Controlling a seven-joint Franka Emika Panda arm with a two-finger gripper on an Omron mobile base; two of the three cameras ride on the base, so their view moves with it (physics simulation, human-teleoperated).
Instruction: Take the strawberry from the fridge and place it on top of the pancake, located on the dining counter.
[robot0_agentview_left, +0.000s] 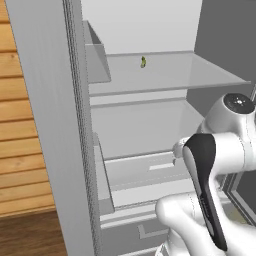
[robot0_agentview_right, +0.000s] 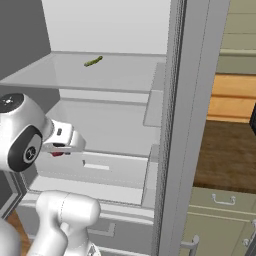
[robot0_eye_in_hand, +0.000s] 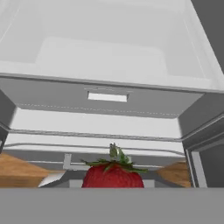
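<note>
Strawberry (robot0_eye_in_hand: 113, 174) pinched between gripper (robot0_agentview_right: 59, 149) fingertips, inside fridge (robot0_agentview_left: 150, 125).

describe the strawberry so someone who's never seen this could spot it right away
Find the open fridge with its white inside and clear shelves. In front of its lower shelf is the robot's shut gripper; the strawberry sits in it, small, red and rounded with a green leafy top. The other loose item, a thin yellow-green curved thing, lies alone on the upper shelf.
</note>
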